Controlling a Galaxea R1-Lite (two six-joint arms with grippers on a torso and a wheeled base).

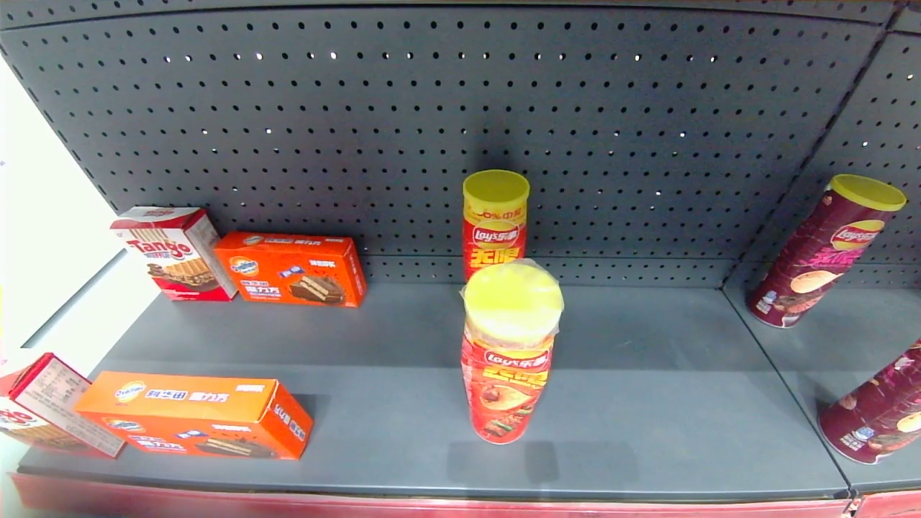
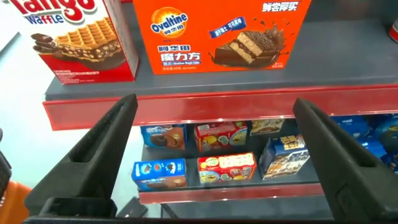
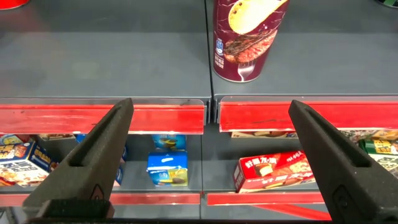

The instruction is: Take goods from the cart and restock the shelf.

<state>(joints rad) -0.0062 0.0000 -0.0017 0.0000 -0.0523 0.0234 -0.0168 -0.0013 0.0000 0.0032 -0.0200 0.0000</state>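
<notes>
**Restocking in progress.** The left claw point(image 2: 211, 168) is held spread and empty before the front edge of the grey metal shelf point(image 1: 647, 374). Directly beyond it an orange rectangular cardboard biscuit box point(image 2: 224, 34) is seen at the shelf's front, with a red-and-white cardboard wafer box point(image 2: 74, 37) just beside it. The right claw point(image 3: 205, 162) is likewise spread, with nothing pinched — beyond it a maroon cylindrical crisp tube point(image 3: 245, 37) stands upright near the shelf edge. Farther in, between the two claws' positions, a red cylindrical crisp tube with a yellow plastic lid point(image 1: 509, 352) is set upright, with a second red tube point(image 1: 495, 223) behind it against the back panel. The shelf is judged partly stocked — much bare board is left between the groups. With both claws empty, another item remains to be fetched from the cart.
</notes>
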